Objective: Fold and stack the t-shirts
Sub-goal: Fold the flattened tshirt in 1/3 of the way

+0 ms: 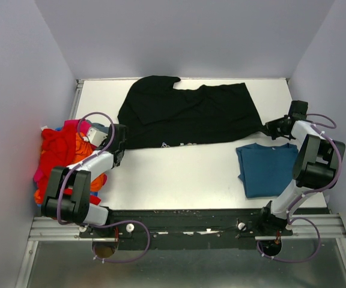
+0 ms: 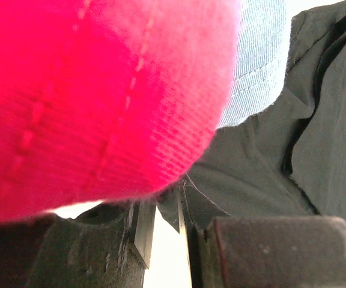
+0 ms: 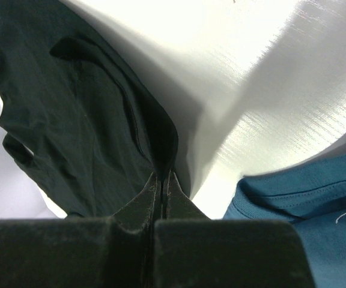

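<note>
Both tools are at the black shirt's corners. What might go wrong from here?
The left tool has its jaws apart with only a tip of the black shirt between them; the corner may slip free.
A red shirt hangs over that tool and may get dragged along.
The right tool pinches a thin fold beside the folded teal shirt, which a sweep might rumple.

You see the black t-shirt [image 1: 191, 114] spread out flat, its edges rumpled. Just beyond its near right corner lies the folded teal-blue t-shirt [image 1: 268, 169]. At its left end the red, orange and pink t-shirts [image 1: 59, 153] lie heaped.
</note>
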